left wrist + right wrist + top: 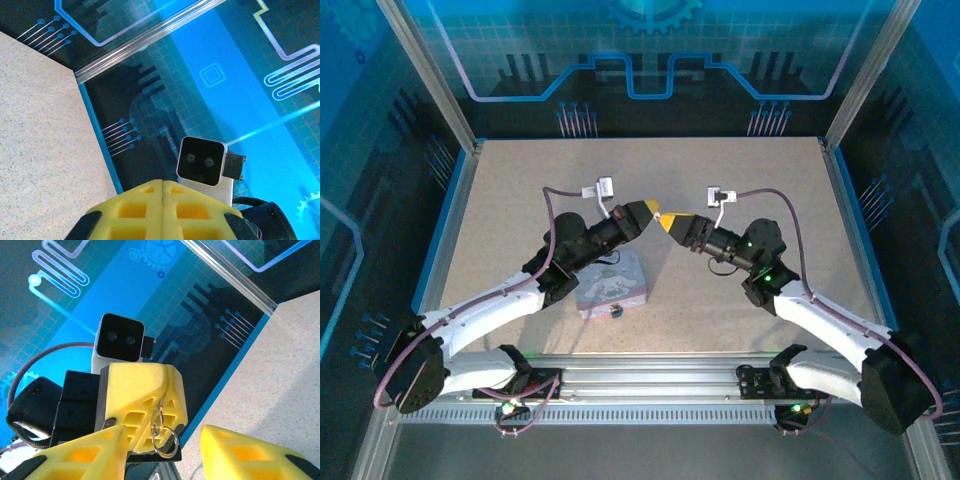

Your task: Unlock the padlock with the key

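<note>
My left gripper (651, 210) is raised over the middle of the table, its yellow fingers (145, 200) pressed shut. In the right wrist view two small silver key rings (165, 434) dangle from the seam of the left gripper (167, 385); the key itself is pinched out of sight between the pads. Tip to tip with it, my right gripper (672, 222) stands open, its fingers (235, 450) either side of the left fingertips and the rings. The tiny dark padlock (617, 310) sits at the near edge of the lavender tin box (612, 283), below the left arm.
The blue-lit enclosure walls and aluminium frame posts (430, 70) ring the speckled table (520, 200). The right wrist camera (201, 161) faces the left one closely. Both forearms slope up from the near rail (650, 375).
</note>
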